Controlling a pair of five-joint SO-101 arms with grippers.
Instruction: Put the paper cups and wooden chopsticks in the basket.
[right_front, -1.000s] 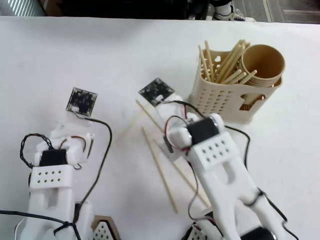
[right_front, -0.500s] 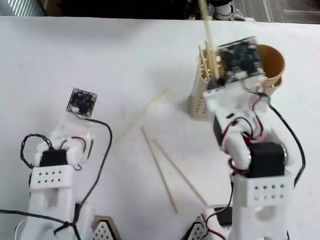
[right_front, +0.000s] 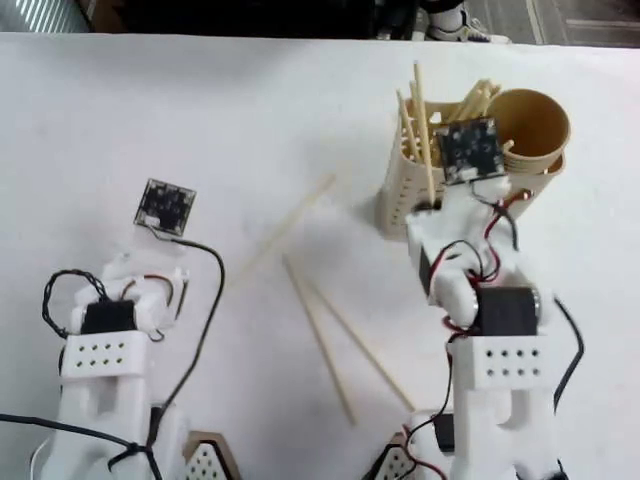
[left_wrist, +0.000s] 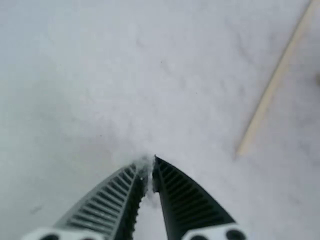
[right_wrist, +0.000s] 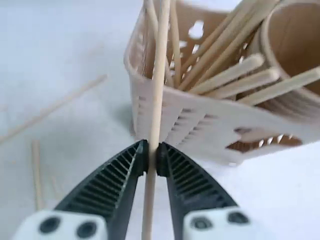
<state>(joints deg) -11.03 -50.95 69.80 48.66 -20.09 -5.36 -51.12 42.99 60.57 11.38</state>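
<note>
White arms (right_front: 98, 352), black ridged tools (right_wrist: 151, 150), red-black cables (right_front: 487, 262).

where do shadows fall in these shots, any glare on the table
High view: soft shadow on the table left of the basket, fainter along the loose chopsticks, no hard glare. Right wrist view: shade pools at the basket's foot, behind the held chopstick in the right gripper. Left wrist view: even, soft light around the left gripper.

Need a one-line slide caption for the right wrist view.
Right gripper shut on a wooden chopstick at the outer wall of the basket; paper cups and more chopsticks stand inside.
</note>
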